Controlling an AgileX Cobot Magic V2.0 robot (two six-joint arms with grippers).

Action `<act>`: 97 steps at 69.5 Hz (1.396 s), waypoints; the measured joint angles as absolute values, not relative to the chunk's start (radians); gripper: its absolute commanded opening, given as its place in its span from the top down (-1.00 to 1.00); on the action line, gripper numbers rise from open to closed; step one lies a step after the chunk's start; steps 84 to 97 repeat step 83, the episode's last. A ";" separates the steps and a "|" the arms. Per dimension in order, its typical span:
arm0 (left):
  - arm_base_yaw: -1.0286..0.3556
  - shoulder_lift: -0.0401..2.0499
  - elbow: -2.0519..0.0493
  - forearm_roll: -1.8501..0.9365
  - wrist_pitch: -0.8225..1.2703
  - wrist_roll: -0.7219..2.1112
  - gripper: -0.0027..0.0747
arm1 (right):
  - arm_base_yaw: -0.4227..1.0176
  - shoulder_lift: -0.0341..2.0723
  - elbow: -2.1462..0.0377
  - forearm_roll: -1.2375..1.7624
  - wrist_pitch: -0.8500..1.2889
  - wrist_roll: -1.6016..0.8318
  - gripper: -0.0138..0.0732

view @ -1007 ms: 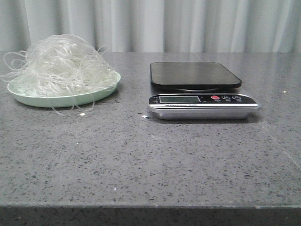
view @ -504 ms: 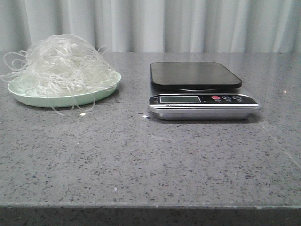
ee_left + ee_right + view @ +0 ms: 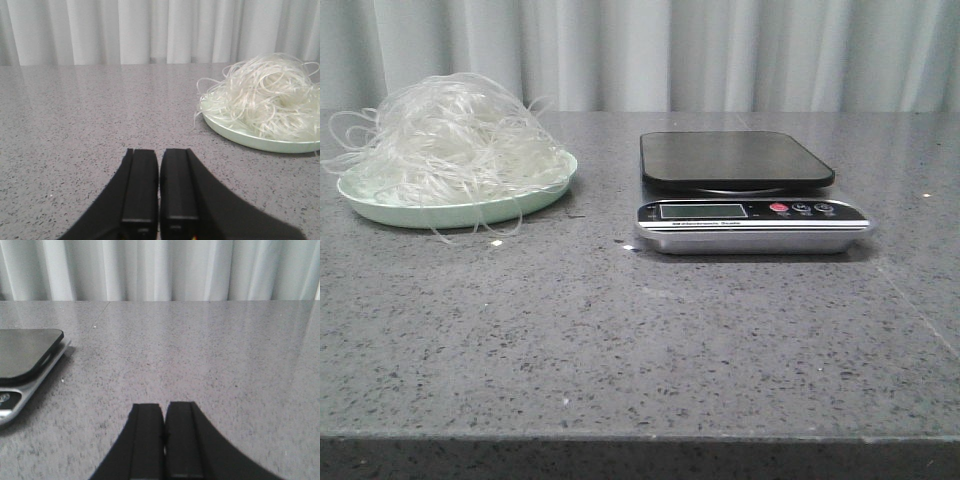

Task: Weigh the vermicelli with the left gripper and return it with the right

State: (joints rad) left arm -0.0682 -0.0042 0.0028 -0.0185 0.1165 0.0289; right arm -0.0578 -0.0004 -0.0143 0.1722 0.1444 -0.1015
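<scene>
The vermicelli (image 3: 450, 140) is a fluffy whitish mound of thin strands on a pale green plate (image 3: 460, 212) at the table's far left. The left wrist view shows the vermicelli (image 3: 265, 97) and the plate (image 3: 250, 140) too. A kitchen scale (image 3: 745, 190) with a bare black platform stands at centre right. My left gripper (image 3: 159, 155) is shut and holds nothing, low over bare table, well apart from the plate. My right gripper (image 3: 164, 407) is also shut with nothing in it, to the right of the scale (image 3: 25, 365). Neither gripper shows in the front view.
A grey speckled stone table (image 3: 620, 330) carries everything, with its front edge near the camera. Pale curtains (image 3: 720, 50) hang behind the far edge. A small crumb (image 3: 496, 242) lies in front of the plate.
</scene>
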 measured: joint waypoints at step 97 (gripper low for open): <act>-0.068 -0.004 0.003 -0.019 0.114 0.029 0.58 | -0.022 -0.011 0.028 0.171 0.131 -0.094 0.33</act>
